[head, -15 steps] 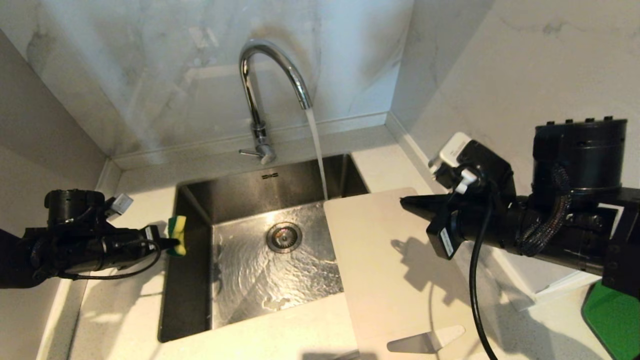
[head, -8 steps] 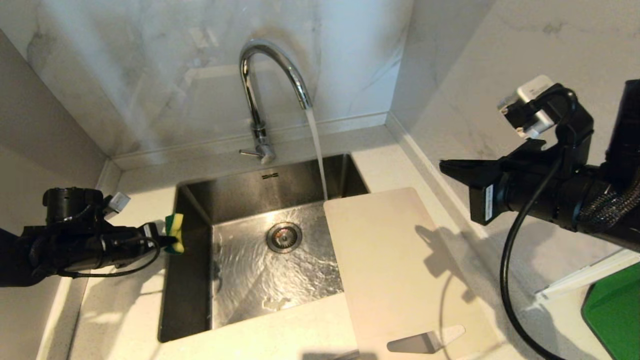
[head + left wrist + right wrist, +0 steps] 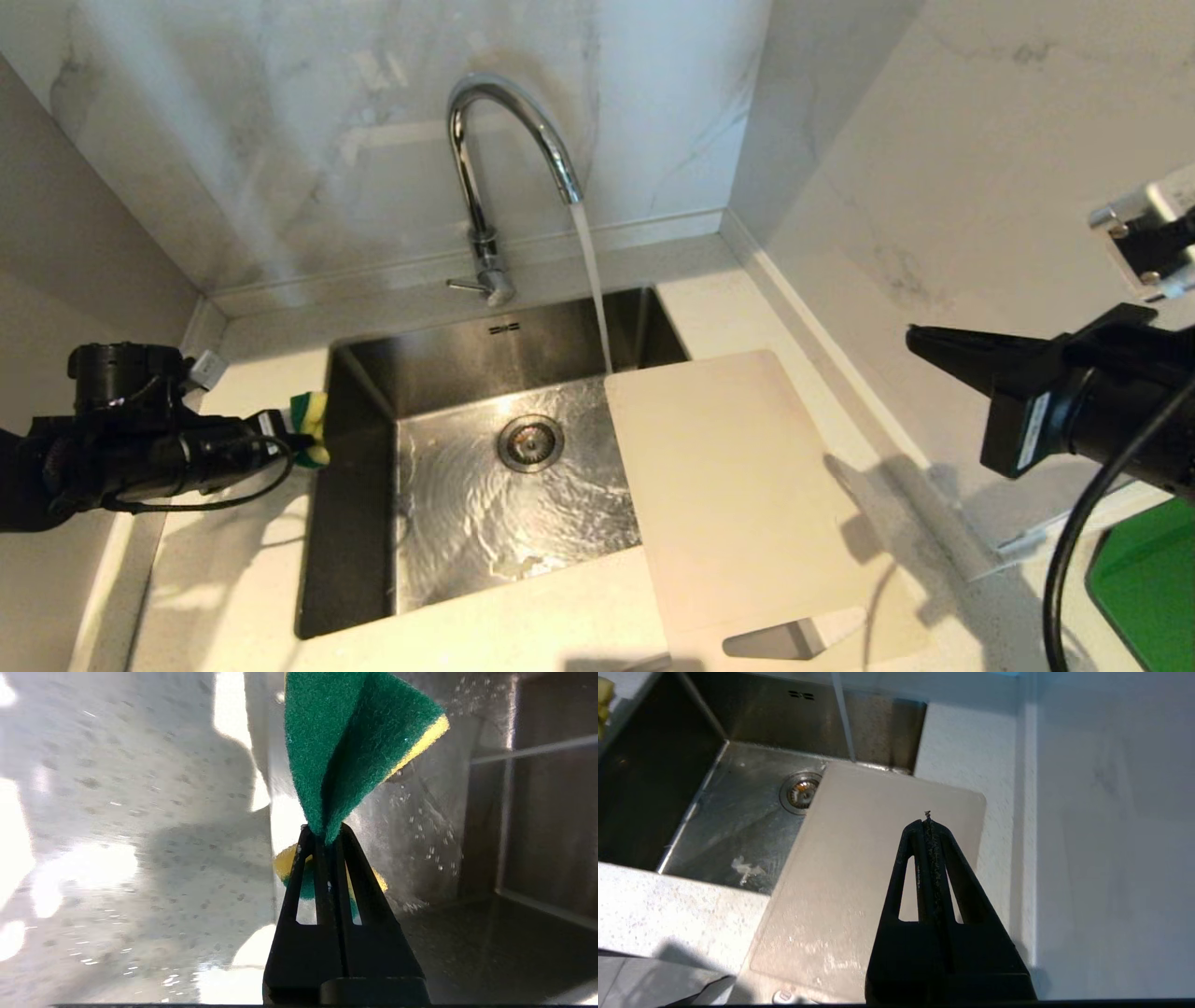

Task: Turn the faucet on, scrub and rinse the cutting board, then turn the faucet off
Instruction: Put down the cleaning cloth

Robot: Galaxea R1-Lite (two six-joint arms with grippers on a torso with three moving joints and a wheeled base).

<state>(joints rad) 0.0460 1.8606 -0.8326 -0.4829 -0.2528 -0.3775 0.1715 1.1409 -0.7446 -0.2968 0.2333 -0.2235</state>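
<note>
At far left, over the counter [image 3: 224, 579] beside the basin: left gripper [image 3: 303, 441], clenched on a green-and-yellow sponge [image 3: 311, 427]. The wrist view shows the sponge [image 3: 348, 751] folded and pinched between the fingertips, green scouring face outward.

Centre-left: steel sink [image 3: 359, 392], drain [image 3: 530, 442] in its floor, the bottom wet and rippling.

Centre, at the back edge: faucet [image 3: 485, 159], chrome gooseneck with a thin side lever [image 3: 464, 285] at the base. Running; the water stream [image 3: 593, 289] falls just past the board's far corner into the basin.

Centre-right: cutting board [image 3: 738, 495], pale cream, lying flat and bridging the sink's right rim, one long edge hanging over the basin, the rest on the counter. Handle slot [image 3: 794, 639] at the near short end. Judged light, thin and stiff, likely slick once wet; it may slide or tip off the rim if pressed on the overhanging side. Best hold is probably the near short end at the slot, or a long edge pinched top and bottom; scrubbing force better kept over the supported half.

Far right, raised above the counter and well apart from the board: right gripper [image 3: 920, 338], fingers pressed together, grasping nothing; the wrist view confirms it, with the gripper [image 3: 928, 821] looking down on the board [image 3: 859, 858].

Lower right corner: green object [image 3: 1144, 588], partly out of view, not identifiable.
</note>
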